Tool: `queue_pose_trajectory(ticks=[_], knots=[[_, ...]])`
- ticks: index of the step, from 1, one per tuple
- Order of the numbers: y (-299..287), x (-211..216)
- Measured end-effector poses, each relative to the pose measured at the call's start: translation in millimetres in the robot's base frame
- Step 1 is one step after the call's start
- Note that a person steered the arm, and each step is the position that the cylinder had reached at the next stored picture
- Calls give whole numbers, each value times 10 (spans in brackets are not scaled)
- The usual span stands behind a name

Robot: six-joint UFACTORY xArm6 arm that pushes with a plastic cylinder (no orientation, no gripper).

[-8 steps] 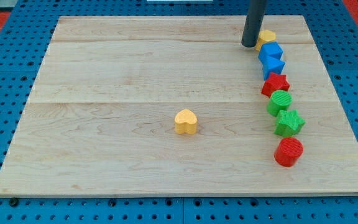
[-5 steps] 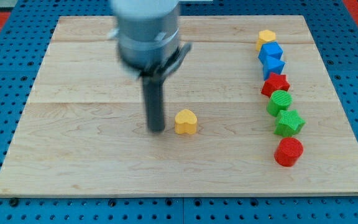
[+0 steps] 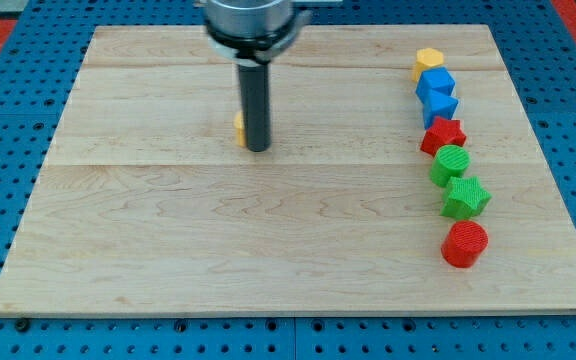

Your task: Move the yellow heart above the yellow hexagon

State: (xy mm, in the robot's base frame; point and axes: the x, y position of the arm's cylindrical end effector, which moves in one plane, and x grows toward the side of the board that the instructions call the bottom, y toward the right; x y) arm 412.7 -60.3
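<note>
The yellow heart is mostly hidden behind my rod; only a yellow sliver shows at the rod's left side, in the upper middle of the board. My tip rests on the board right beside it, touching or nearly touching. The yellow hexagon sits at the view's upper right, at the top of a column of blocks, far to the right of the heart.
Below the hexagon, a column runs down the view's right: a blue cube, a blue block, a red star, a green cylinder, a green star, a red cylinder. The wooden board lies on a blue pegboard.
The rod went from beside the hexagon to the heart's left, then up the view. The heart has moved up and left from the board's middle.
</note>
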Motion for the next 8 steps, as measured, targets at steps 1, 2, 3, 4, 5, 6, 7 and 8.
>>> queue_pose_trajectory(ticks=[1, 2, 3, 4, 5, 6, 7, 8], knots=[[-360, -300], [272, -485], [993, -792], [1089, -832], [586, -621], [322, -939], [859, -1334], [1076, -1504]])
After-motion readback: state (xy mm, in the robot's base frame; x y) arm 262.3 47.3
